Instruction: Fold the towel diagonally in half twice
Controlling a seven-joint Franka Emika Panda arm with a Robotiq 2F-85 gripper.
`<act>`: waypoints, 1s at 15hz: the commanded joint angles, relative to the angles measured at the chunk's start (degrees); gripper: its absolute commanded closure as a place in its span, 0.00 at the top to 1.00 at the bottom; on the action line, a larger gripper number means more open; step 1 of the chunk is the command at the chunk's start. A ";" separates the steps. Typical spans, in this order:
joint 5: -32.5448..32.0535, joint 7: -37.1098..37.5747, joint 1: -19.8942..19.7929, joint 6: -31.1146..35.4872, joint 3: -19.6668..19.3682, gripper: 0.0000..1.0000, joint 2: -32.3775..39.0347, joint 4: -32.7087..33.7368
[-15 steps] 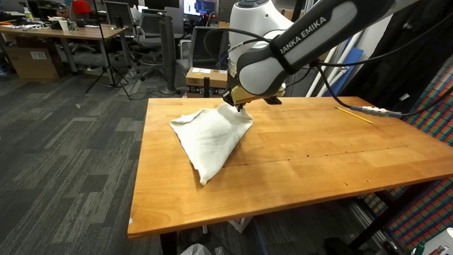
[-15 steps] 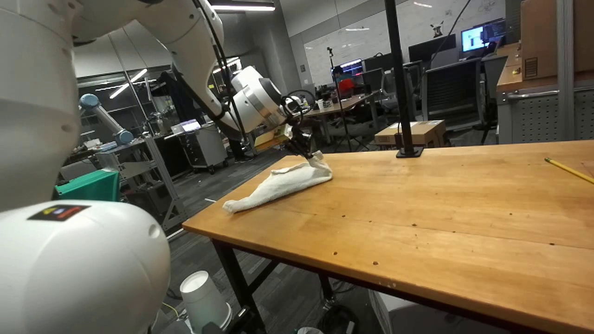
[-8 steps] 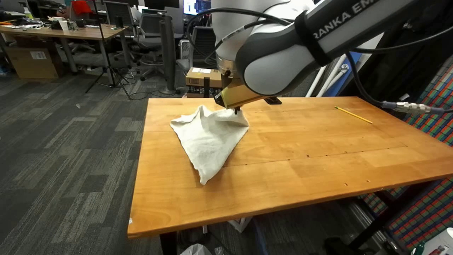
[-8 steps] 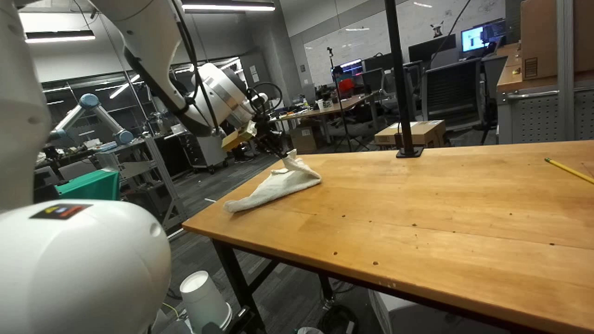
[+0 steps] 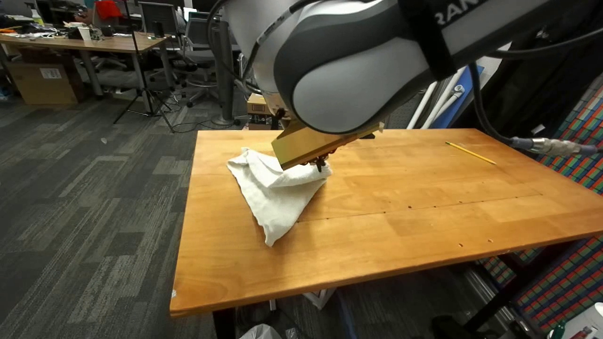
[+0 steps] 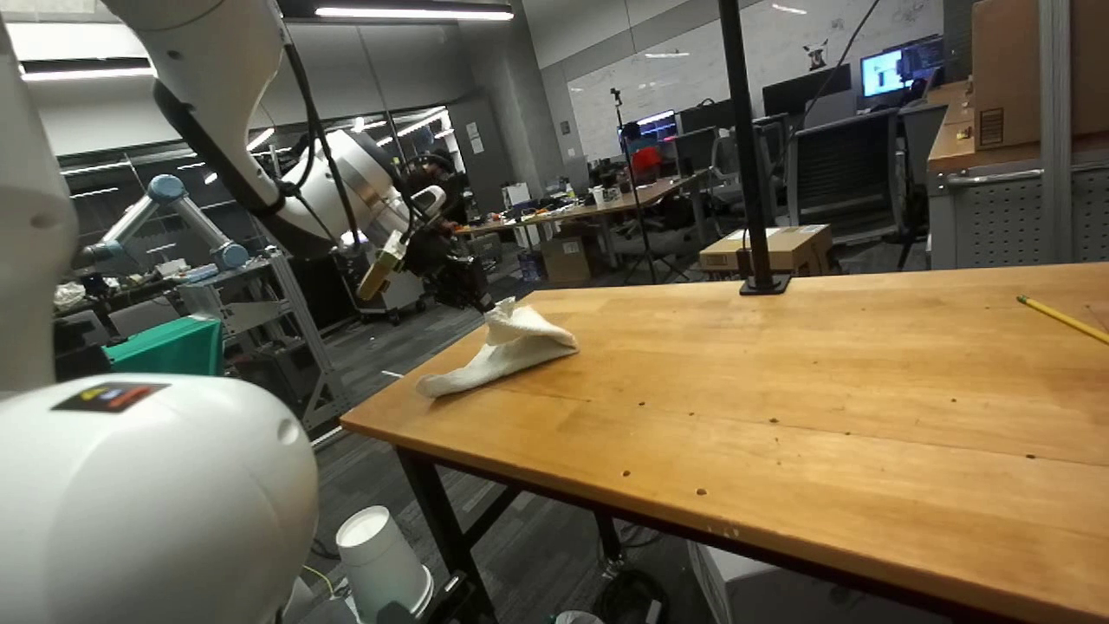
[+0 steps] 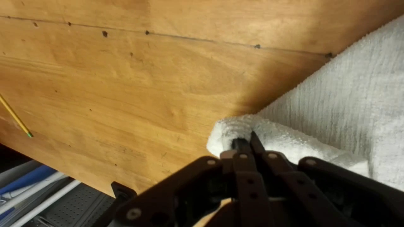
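Towel [image 5: 278, 197] now folds farther over itself, edge pinched in the gripper [image 7: 247, 140].

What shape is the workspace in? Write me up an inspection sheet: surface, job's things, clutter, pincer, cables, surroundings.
Surface: wooden table, marked with small dark spots.
Job's things: white towel, one part raised and folding over the rest.
Clutter: yellow pencil, lying apart from the towel; black post, standing on the table.
Grasping part: pincer, shut on the towel.
Cables: black cable hanging beside the arm; whether it touches the table cannot be told.
Surroundings: cardboard box and office chair beyond the table.
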 commanded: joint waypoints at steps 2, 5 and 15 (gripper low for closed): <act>-0.86 1.60 -0.15 -13.60 4.97 0.00 1.11 4.41; -1.62 0.75 0.68 -21.42 7.41 0.00 3.56 8.99; -7.33 -2.11 6.94 -36.34 8.72 0.00 12.69 24.59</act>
